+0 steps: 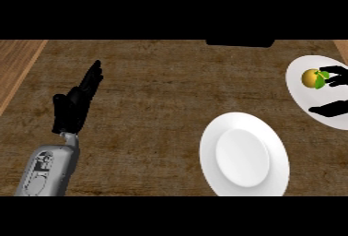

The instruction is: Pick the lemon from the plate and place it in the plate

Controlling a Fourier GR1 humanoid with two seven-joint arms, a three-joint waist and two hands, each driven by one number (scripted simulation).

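Nearest me in the head view, the empty white plate [245,155] lies on the brown counter [156,92] at lower right, and at the left my left hand [75,107] rests open with fingers straight and pointing up, its grey forearm [49,170] coming in from the lower edge. Farther off at the right edge, the lemon [312,79] with its green leaf sits on the second plate [302,99], where my right hand [333,78] is open beside it, fingertips at the leaf and thumb well apart; I can read no writing or labels anywhere.
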